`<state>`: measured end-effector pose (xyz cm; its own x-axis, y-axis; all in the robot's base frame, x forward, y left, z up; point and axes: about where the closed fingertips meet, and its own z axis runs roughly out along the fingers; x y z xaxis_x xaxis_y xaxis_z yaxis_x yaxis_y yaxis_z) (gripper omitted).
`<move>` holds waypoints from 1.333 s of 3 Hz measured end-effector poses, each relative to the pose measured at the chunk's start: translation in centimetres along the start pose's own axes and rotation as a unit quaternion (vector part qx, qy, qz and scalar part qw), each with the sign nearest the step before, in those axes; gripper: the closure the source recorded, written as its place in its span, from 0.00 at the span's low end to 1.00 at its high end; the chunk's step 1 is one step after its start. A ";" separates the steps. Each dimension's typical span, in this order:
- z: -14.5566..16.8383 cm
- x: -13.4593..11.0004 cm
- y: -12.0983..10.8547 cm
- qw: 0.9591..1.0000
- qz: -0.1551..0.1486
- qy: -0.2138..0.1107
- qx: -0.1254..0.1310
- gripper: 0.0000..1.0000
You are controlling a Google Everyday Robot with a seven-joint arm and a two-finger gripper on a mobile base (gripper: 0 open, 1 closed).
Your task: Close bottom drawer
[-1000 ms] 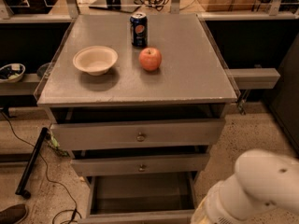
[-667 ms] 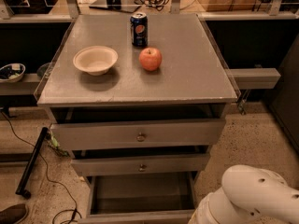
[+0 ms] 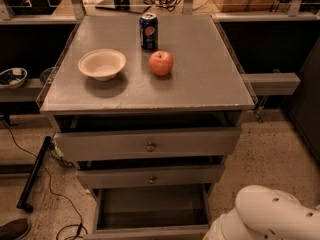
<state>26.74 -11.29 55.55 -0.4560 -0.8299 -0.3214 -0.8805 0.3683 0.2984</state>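
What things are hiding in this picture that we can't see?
Camera view:
Gripper: out of frame, somewhere past the white arm at the bottom right corner.
Bottom drawer: its front and knob are cut off by the bottom edge.
Shoe: cropped by the bottom left corner.

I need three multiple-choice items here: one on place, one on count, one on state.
1. The apple lies: A right of the bowl; B on the floor; C in a drawer.
2. Things on the cabinet top: A two; B three; C five.
3. The bottom drawer is: A shut; B pulled out; C removed.
Key: 1 A, it sits to the bowl's right. 2 B, bowl, apple, can. 3 B, its box lies exposed. The claw is out of view; only the white arm shows, lower right.
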 end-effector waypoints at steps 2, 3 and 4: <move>11.0 2.6 -1.8 0.996 0.086 -0.023 -0.010 1.00; 11.0 2.6 -1.8 0.996 0.086 -0.023 -0.010 1.00; 13.0 3.7 -1.6 0.994 0.104 -0.022 -0.025 1.00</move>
<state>24.73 -9.53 42.23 -0.6341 -0.7178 -0.2875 -0.7595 0.5084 0.4057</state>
